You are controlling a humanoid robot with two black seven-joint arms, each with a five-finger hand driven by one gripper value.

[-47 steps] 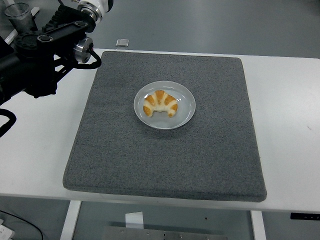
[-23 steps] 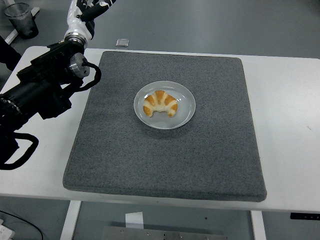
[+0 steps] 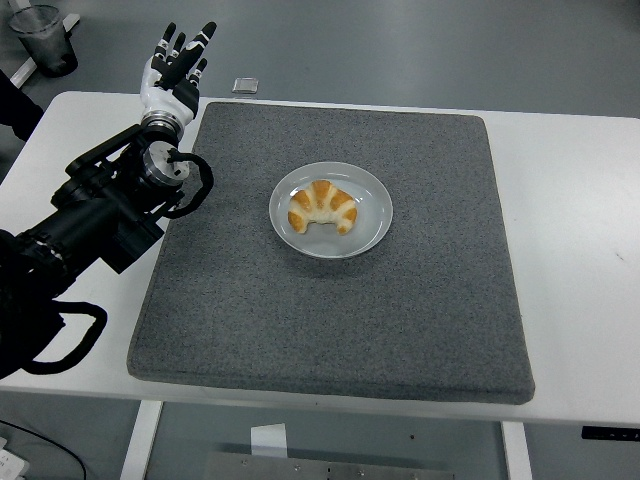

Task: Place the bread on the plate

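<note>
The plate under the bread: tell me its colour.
The plate is plain pale white, slightly bluish, with no pattern; the head view shows it, the bread lying on it.

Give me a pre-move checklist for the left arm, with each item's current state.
1. Bread on plate: ok, it lies inside the rim.
2. Plate on mat: ok, near its middle.
3. Left hand empty: ok, fingers spread, holding nothing.
4. Left hand away from plate: ok, it is at the mat's far left corner.
5. Right arm position: cannot tell, out of view.
</note>
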